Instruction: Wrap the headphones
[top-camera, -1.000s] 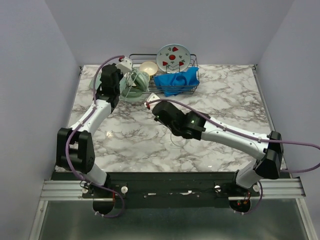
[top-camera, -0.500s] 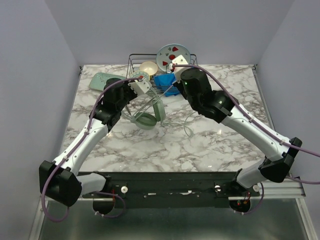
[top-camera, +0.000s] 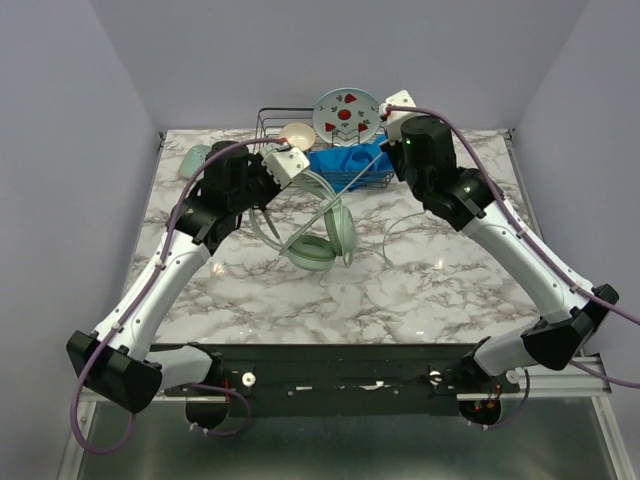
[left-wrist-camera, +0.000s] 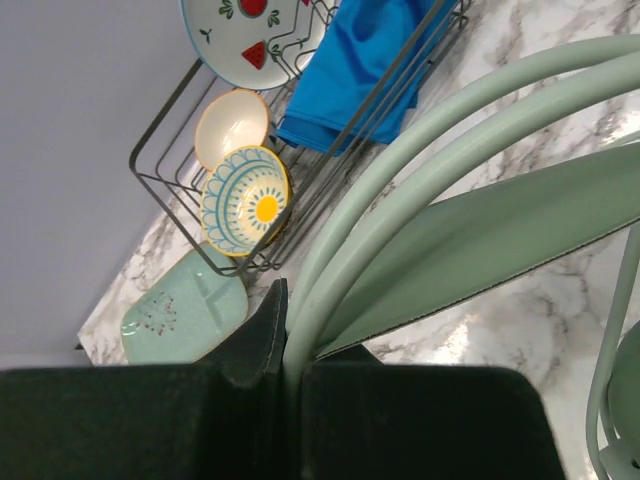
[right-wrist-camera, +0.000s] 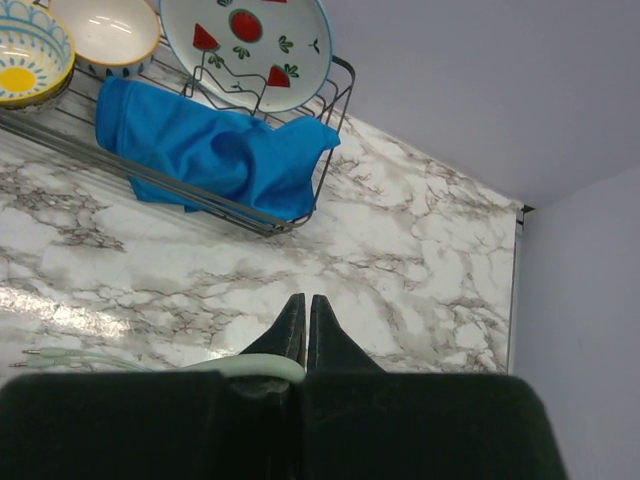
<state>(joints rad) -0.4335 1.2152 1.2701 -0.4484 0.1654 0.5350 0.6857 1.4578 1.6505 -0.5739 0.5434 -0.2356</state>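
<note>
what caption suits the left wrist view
Left fingers clamp the headphones by the headband, dish rack and mint tray beyond.

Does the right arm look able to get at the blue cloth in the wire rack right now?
Likely yes for reach: the right hand hovers near the blue cloth, with nothing in between. But it is shut on the headphones' cable, so it would have to let go first.
</note>
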